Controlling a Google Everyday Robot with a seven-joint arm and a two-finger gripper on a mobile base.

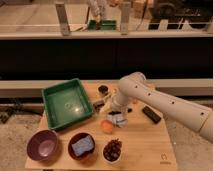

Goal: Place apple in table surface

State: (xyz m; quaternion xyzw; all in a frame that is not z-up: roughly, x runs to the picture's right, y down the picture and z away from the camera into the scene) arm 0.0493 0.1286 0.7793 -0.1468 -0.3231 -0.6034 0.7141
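Note:
The apple (pixel 106 126), small, round and orange-red, rests on the light tan table surface (pixel 145 142) near its middle, just in front of the green tray's near right corner. My gripper (pixel 116 118) is well above the table, right beside the apple on its upper right. I cannot tell whether it touches the apple. The white arm (pixel 160 102) reaches in from the right and hides the tabletop behind the gripper.
A green plastic tray (pixel 50 97) fills the back left. Along the front edge stand a purple bowl (pixel 42 145), a dark red bowl with a blue sponge (pixel 82 146) and a white bowl of dark red fruit (pixel 113 150). A dark bar (pixel 151 114) lies right; a small dark cup (pixel 103 90) stands behind.

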